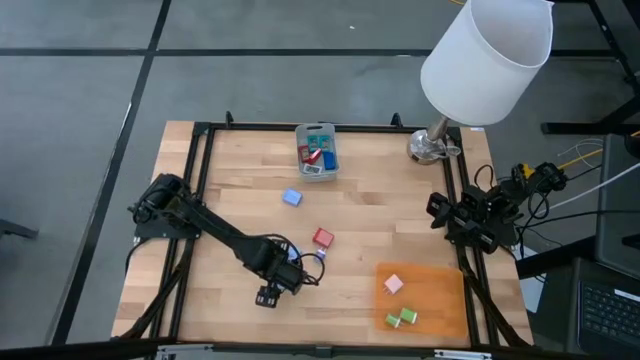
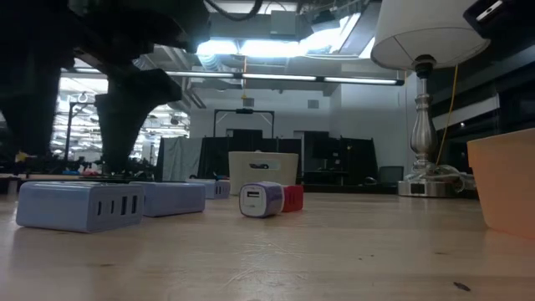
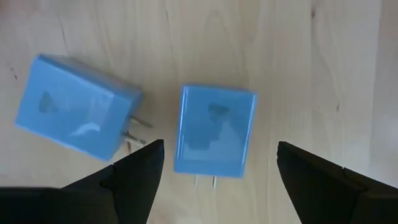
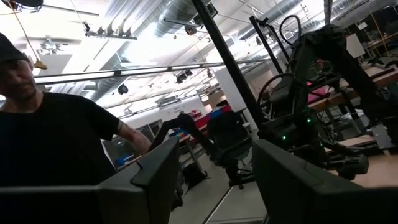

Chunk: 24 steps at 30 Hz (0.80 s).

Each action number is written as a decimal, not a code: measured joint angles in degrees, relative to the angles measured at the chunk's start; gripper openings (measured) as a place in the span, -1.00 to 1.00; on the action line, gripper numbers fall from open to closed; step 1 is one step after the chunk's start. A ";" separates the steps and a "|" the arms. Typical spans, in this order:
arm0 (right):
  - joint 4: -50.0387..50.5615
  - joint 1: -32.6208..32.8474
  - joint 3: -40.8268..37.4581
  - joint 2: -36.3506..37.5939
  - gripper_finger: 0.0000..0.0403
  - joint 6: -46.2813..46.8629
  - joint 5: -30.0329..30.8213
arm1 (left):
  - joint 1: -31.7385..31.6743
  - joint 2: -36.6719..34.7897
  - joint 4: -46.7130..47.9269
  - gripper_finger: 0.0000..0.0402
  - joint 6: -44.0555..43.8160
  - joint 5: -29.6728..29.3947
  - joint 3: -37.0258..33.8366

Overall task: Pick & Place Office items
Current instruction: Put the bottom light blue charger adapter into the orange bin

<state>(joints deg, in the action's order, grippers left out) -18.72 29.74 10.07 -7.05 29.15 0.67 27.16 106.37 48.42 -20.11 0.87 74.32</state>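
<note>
Two small blue plastic charger blocks (image 3: 214,129) with metal prongs lie side by side on the pale wooden table (image 1: 380,215), directly under the left gripper (image 3: 214,165). Its dark fingers (image 3: 134,174) stand wide apart, one to each side of the nearer block, touching neither and holding nothing. By the overhead view this gripper sits near the table's front edge, left of centre.

Close by lie a red block (image 1: 322,238) and, further back, a lone light-blue block (image 1: 291,197). A pink block (image 1: 393,284) and a pair of green pieces (image 1: 402,318) rest in the open orange rectangular container (image 1: 440,290) at the front right. Several more pieces, red and blue among them, are already inside the grey translucent plastic bin (image 1: 318,152) at the table's back edge.

If the bin is the goal, the job looks partly done: some items are in, while at least six remain scattered outside, with the two blue blocks seemingly next.

At the table's right edge, beside the white-shaded lamp (image 1: 485,50), the right gripper (image 4: 214,180) waits, its fingers parted and empty.
</note>
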 joint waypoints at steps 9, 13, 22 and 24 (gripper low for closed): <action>0.07 0.00 0.00 0.00 0.00 -0.04 -0.02 | -0.61 4.62 -1.74 0.52 -0.79 1.90 0.00; 0.09 0.00 0.00 0.00 0.00 -0.04 -0.02 | 0.13 6.92 -2.79 0.53 -3.18 1.17 0.13; 0.07 0.00 0.00 0.01 0.00 -0.06 -0.02 | 0.05 8.53 -2.92 0.06 -10.88 0.76 0.15; 0.07 -0.01 0.00 0.01 0.00 -0.24 -0.03 | -0.37 8.53 -3.05 0.06 -12.12 1.93 0.15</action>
<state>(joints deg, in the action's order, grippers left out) -18.65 29.72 10.07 -7.04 28.91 0.64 26.80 114.89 45.37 -32.23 2.80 74.48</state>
